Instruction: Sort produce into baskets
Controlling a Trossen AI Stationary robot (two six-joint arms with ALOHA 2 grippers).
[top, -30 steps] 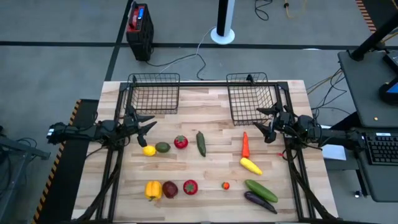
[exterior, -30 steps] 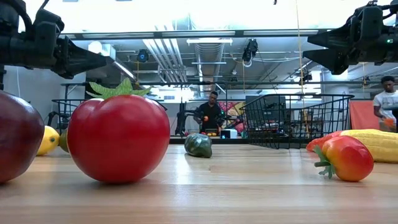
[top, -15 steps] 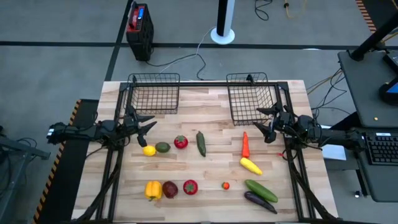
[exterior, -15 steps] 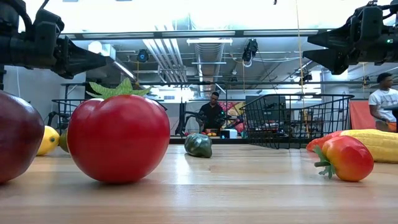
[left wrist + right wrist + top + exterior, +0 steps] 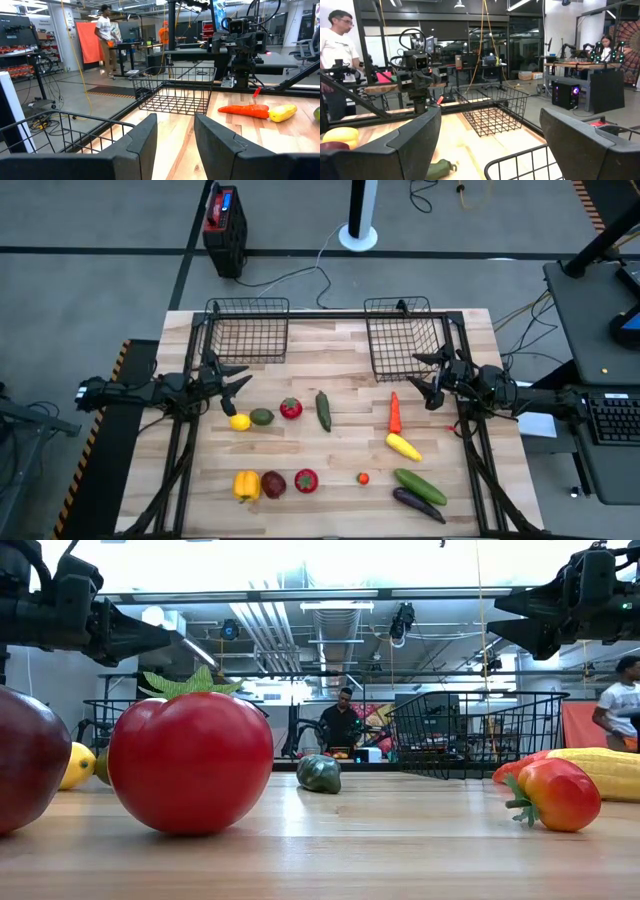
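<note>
The produce lies loose on the wooden table: a lemon (image 5: 239, 421), a green piece (image 5: 261, 416), a tomato (image 5: 290, 408), a cucumber (image 5: 323, 410), a carrot (image 5: 395, 412) and a yellow piece (image 5: 403, 446). Nearer the front edge are a yellow pepper (image 5: 245, 484), a dark red piece (image 5: 273, 484), a second tomato (image 5: 306, 479), a larger cucumber (image 5: 419, 485) and an eggplant (image 5: 418, 503). Two black wire baskets (image 5: 247, 330) (image 5: 403, 335) stand at the far edge. My left gripper (image 5: 240, 378) hovers open at the left edge. My right gripper (image 5: 418, 374) hovers open at the right edge. Neither has anything between its fingers.
A red-and-black box (image 5: 225, 225) and a white post base (image 5: 358, 235) stand on the floor beyond the table. A desk with a keyboard (image 5: 612, 420) is off the right side. People show in the room behind. Bare wood lies between the baskets and the produce.
</note>
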